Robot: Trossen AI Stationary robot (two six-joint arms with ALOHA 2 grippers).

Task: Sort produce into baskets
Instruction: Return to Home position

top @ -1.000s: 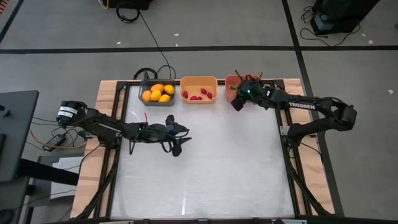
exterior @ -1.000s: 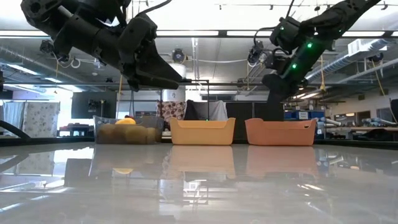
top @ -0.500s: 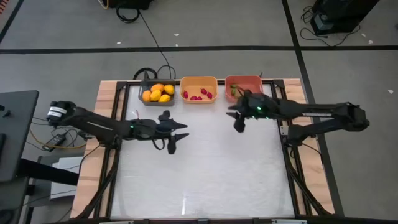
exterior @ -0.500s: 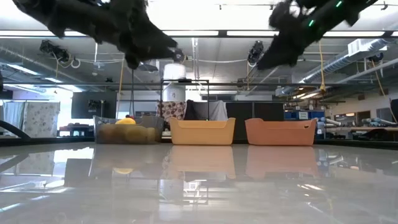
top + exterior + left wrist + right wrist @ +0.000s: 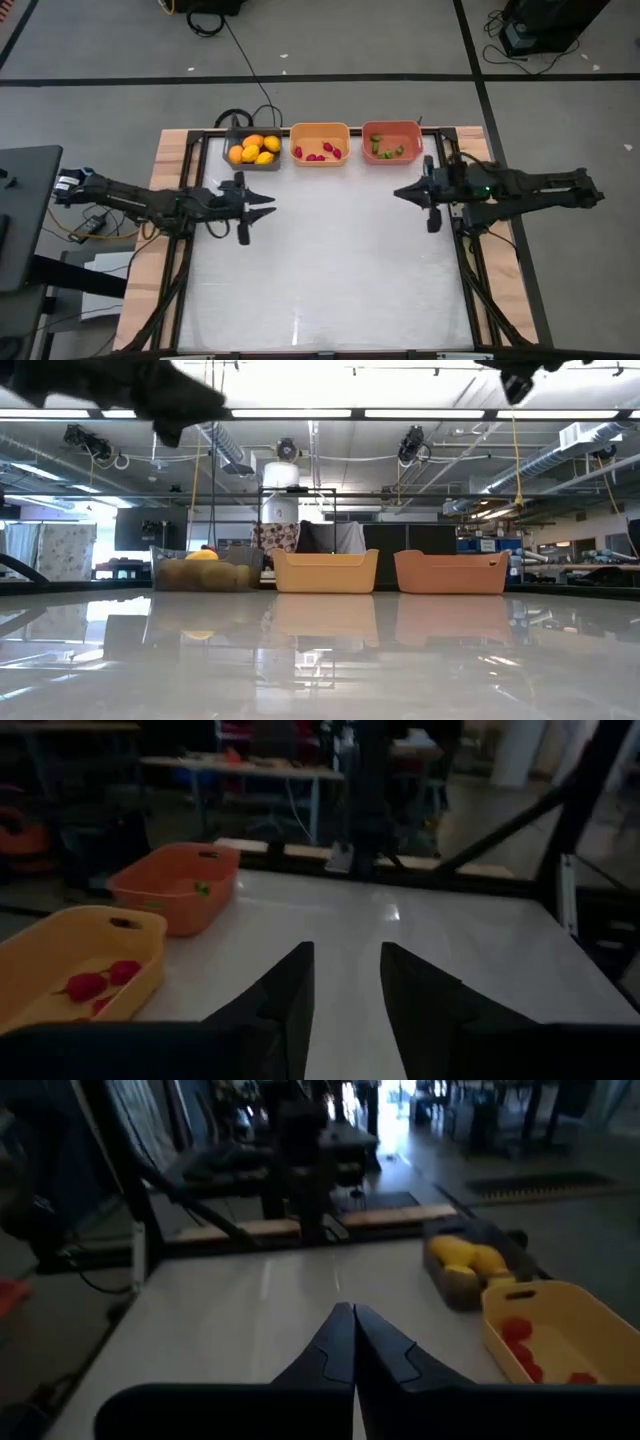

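On the glossy white tabletop's far edge stand a dark grey plastic bin of yellow-orange fruits, an orange bin of red bits and a salmon-red bin of green bits. Both arms hover at the sides: the left gripper is empty with fingers narrowly parted, and the right gripper is empty and closed.

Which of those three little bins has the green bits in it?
The salmon-red bin at the row's right end; the orange bin holds red bits, the grey bin yellow fruits.

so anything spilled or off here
Nothing stands out. Yellow fruits sit in the grey bin, red bits in the orange bin, green bits in the salmon bin; none lies loose on the table. Left gripper and right gripper hang at its sides.
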